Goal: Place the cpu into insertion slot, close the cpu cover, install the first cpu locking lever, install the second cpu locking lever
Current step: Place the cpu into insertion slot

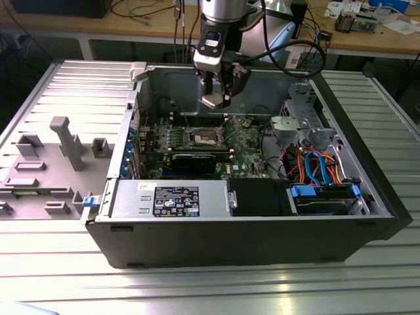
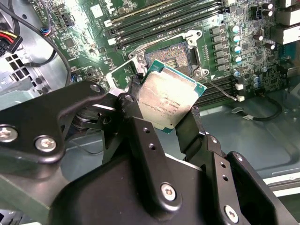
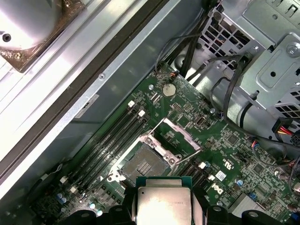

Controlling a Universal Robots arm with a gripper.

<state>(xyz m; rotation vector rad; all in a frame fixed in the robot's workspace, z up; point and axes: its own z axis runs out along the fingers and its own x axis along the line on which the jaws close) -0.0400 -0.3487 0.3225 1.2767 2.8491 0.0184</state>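
Observation:
My gripper [image 1: 215, 98] hangs above the motherboard inside the open computer case, shut on the cpu [image 1: 213, 101]. In both wrist views the cpu [image 2: 171, 96] [image 3: 164, 206] is a silver-topped square chip clamped by its edges between the black fingers [image 2: 187, 129]. The insertion slot [image 3: 143, 164] [image 2: 171, 55] lies uncovered on the green board below the chip, a short way off. Beside it the cpu cover [image 3: 183, 135], a thin metal frame, stands swung up and open. A thin wire lever [image 2: 220, 90] runs along one side of the socket.
Long memory slots [image 3: 110, 140] flank the socket. A grey power-supply box [image 1: 174, 197] fills the case's near side. At the exterior view's right are a metal drive cage [image 1: 298, 121] and coloured cables [image 1: 318, 167]. The case walls [image 1: 141, 85] rise around the board.

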